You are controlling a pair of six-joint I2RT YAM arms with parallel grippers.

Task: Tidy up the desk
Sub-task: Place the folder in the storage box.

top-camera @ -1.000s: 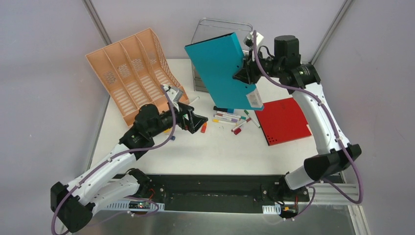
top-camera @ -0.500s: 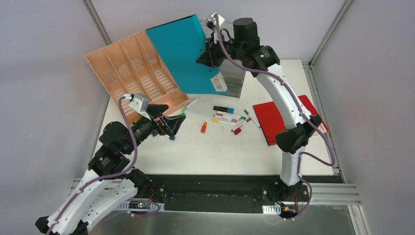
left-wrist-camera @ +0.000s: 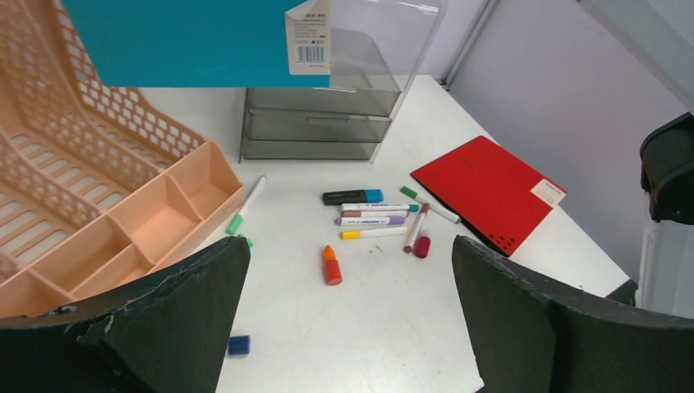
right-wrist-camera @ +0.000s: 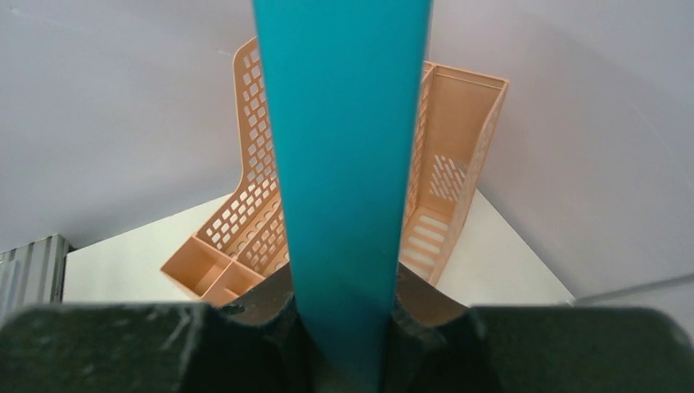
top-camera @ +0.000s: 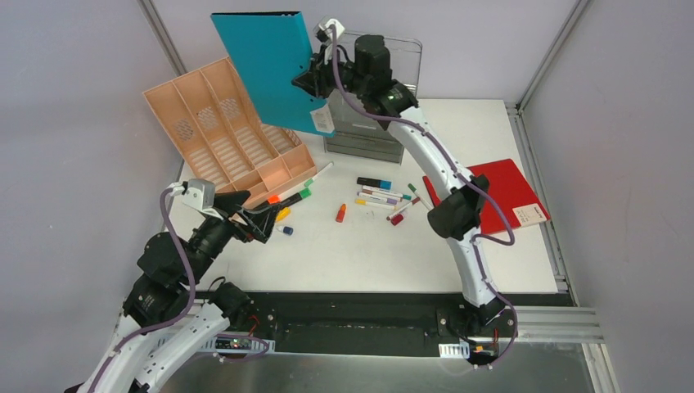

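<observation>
On the white desk (top-camera: 368, 254) lie several markers (top-camera: 385, 196) and a short orange marker (top-camera: 340, 214). My right gripper (top-camera: 315, 82) is shut on the edge of a teal folder (top-camera: 266, 65), which hangs upright in the air over the right end of the peach slotted rack (top-camera: 221, 131). From the right wrist, the teal folder (right-wrist-camera: 344, 147) stands edge-on between the jaws of that gripper (right-wrist-camera: 344, 327), with the rack (right-wrist-camera: 245, 221) below and behind it. My left gripper (top-camera: 258, 219) is open and empty, high over the desk near the rack's front. Its wrist view shows the left gripper (left-wrist-camera: 348, 246) wide apart.
A clear grey drawer box (top-camera: 368, 135) stands at the back middle. A red folder (top-camera: 491, 196) lies flat at the right. A small blue cap (top-camera: 288, 231) and a few markers (top-camera: 286, 199) lie by the rack's front corner.
The right arm has swung the teal folder left and upward, from above the markers to over the rack. The left arm has drawn back toward the near left, still open.
</observation>
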